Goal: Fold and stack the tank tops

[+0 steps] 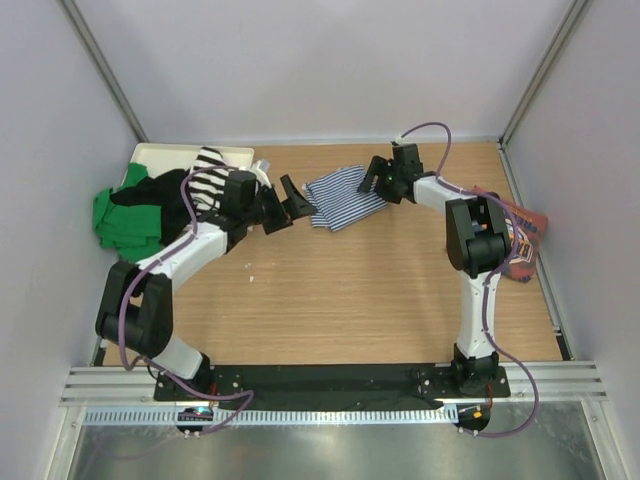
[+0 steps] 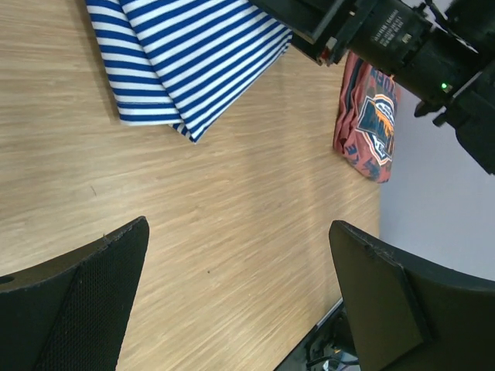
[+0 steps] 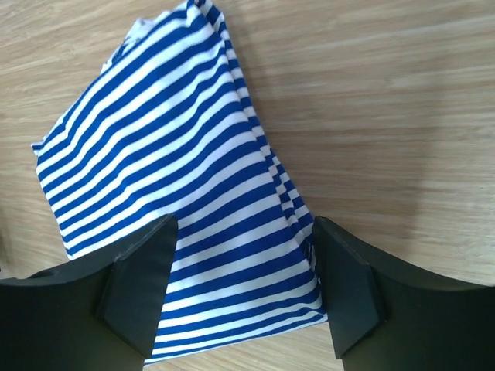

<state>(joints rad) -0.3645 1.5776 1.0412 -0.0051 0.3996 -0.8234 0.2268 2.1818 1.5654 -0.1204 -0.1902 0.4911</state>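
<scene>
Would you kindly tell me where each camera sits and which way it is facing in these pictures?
Top external: above and behind the bases, looking down on the wooden table; both arms show whole.
Left wrist: on the left arm, facing across the table; left tool open below, right arm above.
Right wrist: on the right arm, looking down; right tool open over the folded blue-and-white striped cloth top.
Shared: all three show the striped top.

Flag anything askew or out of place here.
The folded striped tank top lies diagonal on the table. The unfolded pile spills off the white tray at far left. Nothing looks damaged.
</scene>
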